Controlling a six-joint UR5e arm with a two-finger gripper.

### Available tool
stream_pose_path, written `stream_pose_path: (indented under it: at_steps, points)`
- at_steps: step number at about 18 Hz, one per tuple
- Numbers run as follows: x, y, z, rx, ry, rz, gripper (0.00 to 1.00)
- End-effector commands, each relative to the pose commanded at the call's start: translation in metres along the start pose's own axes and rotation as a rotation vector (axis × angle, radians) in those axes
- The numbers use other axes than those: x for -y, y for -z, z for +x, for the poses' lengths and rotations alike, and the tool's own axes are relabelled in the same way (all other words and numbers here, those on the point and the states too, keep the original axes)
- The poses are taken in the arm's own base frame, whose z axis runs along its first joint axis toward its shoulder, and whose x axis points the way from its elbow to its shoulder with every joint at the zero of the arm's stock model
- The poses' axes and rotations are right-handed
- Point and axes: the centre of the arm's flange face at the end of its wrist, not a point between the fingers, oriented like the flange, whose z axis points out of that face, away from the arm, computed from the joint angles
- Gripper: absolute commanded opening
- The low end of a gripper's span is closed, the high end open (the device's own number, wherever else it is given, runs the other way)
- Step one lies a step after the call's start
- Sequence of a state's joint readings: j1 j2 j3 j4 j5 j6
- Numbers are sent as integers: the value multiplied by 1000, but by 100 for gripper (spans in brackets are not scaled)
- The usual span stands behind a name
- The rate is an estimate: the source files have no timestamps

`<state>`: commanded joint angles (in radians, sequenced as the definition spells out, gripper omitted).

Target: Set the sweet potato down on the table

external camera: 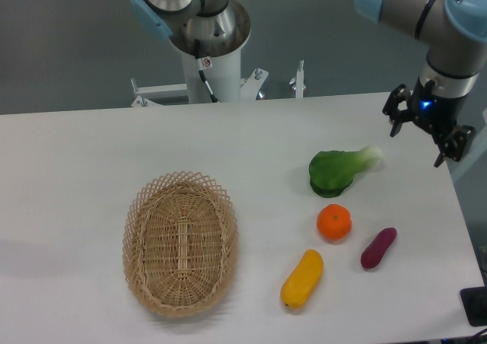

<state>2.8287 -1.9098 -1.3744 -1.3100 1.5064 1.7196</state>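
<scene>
Camera view shows the sweet potato (378,248) lying free on the table (91,146) at four o'clock from the orange (334,223), while my gripper (428,133) hangs empty, fingers spread, high at one o'clock, so I judge the placing done.

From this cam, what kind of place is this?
Likely a robot lab test cell: arm base bolted on a pedestal behind a plain white table, toy-like produce and a wicker basket laid out, grey floor.
</scene>
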Motion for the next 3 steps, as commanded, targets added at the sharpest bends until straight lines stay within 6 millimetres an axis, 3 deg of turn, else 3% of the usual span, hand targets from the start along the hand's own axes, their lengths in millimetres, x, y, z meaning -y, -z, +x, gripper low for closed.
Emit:
stream_pose_path:
  at_steps: [3]
  points:
    - [1,3,1,6,0,-1,100]
